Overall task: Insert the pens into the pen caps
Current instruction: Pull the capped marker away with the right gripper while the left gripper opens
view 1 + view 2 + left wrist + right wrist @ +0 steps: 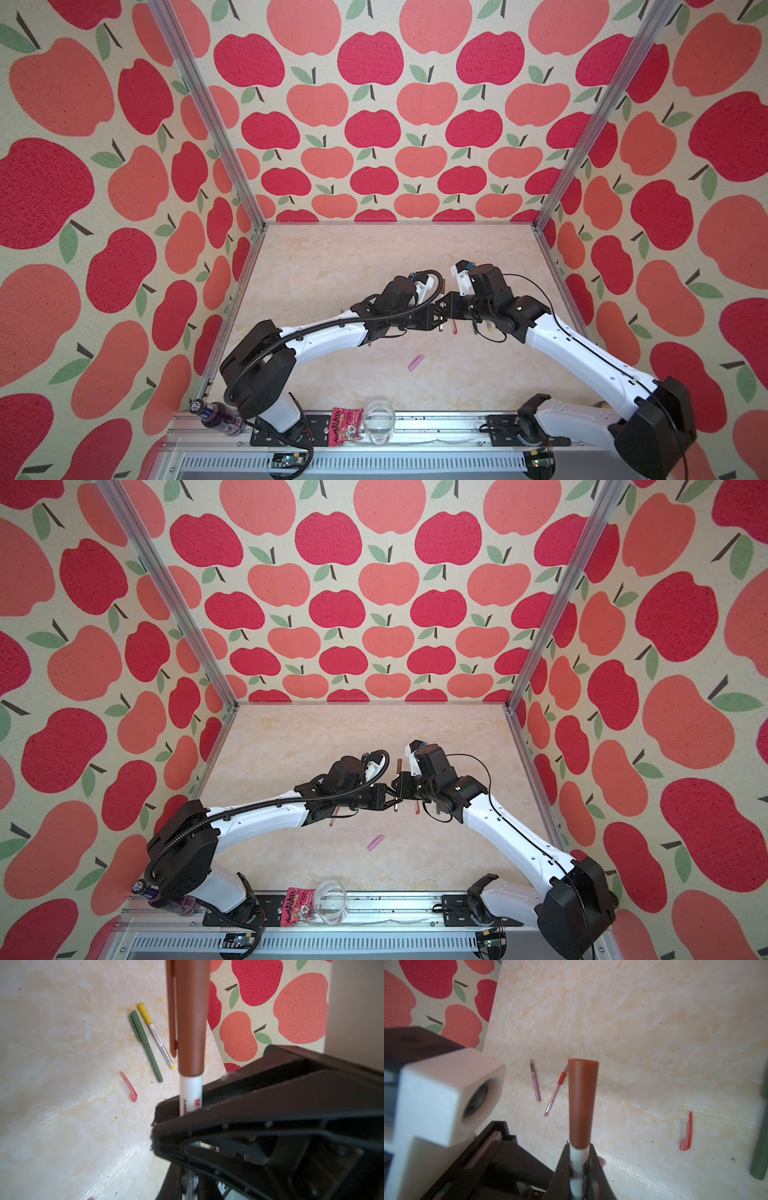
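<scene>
Left end effector point(187, 1109): clamped on the white pen point(191, 1088), brown cap point(188, 1022) on, above the mid worktop point(332, 270).
Right end effector point(579, 1153): pinched tight on the same barrel.
Around you: green pen point(145, 1045), yellow-capped pen point(155, 1034), loose red cap point(128, 1086); bare pink pen point(535, 1082), red pen point(555, 1091).
Views: only the top views show you the whole pink cap point(416, 362); arms point(332, 336) cover most pens there.

Red and salmon apples with green leaves covered the cream walls point(374, 124). The table point(332, 270) was pale cream, marbled in beige. The brown cap point(188, 1022) topped a white pen point(191, 1088) with red and dark print. The green pen point(145, 1045) was dull green all over. The second white pen point(160, 1043) had dark lettering and a yellow cap point(145, 1013). There was a clear red cap point(128, 1087), a pink cap point(416, 362), a lilac-pink pen point(535, 1082) and a red pen point(555, 1093).
</scene>
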Motion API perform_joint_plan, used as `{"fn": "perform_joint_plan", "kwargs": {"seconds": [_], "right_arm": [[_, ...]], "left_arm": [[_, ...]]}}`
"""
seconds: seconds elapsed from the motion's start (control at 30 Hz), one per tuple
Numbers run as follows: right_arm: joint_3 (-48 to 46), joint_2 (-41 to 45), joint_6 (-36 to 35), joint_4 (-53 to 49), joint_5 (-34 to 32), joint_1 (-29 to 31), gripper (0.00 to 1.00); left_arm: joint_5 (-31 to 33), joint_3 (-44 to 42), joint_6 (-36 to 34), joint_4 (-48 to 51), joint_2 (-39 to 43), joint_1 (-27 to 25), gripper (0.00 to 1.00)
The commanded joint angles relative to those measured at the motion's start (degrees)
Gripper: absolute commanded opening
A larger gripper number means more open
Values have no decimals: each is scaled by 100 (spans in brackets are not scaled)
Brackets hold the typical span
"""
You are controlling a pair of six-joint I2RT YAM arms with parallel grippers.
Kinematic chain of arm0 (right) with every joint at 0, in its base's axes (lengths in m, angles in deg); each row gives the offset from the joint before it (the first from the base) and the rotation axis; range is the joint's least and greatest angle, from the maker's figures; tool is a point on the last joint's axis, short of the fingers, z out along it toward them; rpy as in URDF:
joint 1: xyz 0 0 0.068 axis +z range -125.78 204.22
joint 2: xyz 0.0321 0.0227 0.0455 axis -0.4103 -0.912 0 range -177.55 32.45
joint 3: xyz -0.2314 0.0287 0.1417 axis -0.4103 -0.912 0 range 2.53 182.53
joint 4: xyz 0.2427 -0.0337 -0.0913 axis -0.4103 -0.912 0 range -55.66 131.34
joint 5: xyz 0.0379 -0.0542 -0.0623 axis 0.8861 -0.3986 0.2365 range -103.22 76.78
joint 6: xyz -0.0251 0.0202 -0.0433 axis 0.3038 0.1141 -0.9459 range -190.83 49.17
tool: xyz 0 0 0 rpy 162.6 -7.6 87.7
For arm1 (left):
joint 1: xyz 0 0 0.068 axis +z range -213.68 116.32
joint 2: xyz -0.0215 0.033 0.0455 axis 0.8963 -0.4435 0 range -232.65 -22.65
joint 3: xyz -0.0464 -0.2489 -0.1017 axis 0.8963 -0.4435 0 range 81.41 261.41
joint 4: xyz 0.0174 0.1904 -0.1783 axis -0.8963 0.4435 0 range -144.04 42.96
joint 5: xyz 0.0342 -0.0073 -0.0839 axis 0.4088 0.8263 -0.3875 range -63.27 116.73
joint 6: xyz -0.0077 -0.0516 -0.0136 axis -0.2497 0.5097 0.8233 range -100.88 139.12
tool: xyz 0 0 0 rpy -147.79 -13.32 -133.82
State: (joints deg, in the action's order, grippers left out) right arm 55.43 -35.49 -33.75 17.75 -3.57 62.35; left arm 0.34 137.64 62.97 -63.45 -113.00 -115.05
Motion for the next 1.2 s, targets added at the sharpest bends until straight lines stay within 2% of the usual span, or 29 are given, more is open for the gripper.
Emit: {"fn": "perform_joint_plan", "kwargs": {"seconds": [0.0,0.03,0.17,0.27,0.43,0.63,1.17], "right_arm": [[322,56,-176,-251,-224,-14,0],[393,50,-253,-356,-250,-47,0],[786,-48,-667,-1109,-388,-318,0],[961,-124,-1024,-1640,-543,-542,0],[1053,-584,-1649,-2338,-912,-726,0],[863,-1271,-2077,-2382,-1492,-752,0],[952,-2947,-1891,-1393,-2161,-759,0]], "left_arm": [[-76,138,-9,-165,-121,66,12],[-72,113,-9,-166,-100,75,24],[-16,-135,-80,-138,148,118,44],[102,-454,-174,17,496,200,50],[293,-1086,-265,187,1160,445,51],[435,-1522,-359,341,1781,730,52],[388,-1737,-475,397,2144,958,52]]}}
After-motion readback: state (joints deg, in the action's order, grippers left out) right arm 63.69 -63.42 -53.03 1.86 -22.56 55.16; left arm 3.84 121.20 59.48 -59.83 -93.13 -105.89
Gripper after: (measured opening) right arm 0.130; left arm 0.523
